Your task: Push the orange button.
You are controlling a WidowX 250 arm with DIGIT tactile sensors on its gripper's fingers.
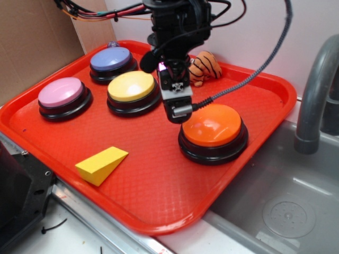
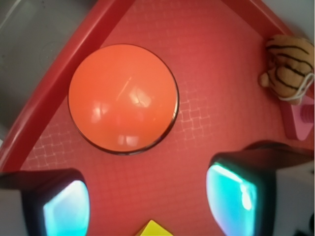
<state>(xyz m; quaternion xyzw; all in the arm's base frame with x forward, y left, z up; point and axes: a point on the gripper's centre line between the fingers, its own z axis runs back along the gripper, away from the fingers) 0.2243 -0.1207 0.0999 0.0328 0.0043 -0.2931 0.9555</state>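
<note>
The orange button (image 1: 213, 126), a glossy dome on a black base, sits at the right side of the red tray (image 1: 159, 185). My gripper (image 1: 178, 112) hangs just left of it, above the tray floor and not touching the dome. In the wrist view the orange button (image 2: 123, 97) lies ahead of the gripper (image 2: 147, 204). The two cyan pads (image 2: 66, 211) stand wide apart over bare tray (image 2: 216, 73), with nothing between them. The gripper is open.
On the tray also stand a yellow button (image 1: 131, 87), a purple button (image 1: 111, 59) and a pink button (image 1: 61, 92). A yellow wedge (image 1: 100, 164) lies front left, a striped plush toy (image 1: 204, 66) at the back. A sink (image 1: 286, 206) and faucet (image 1: 312, 95) are to the right.
</note>
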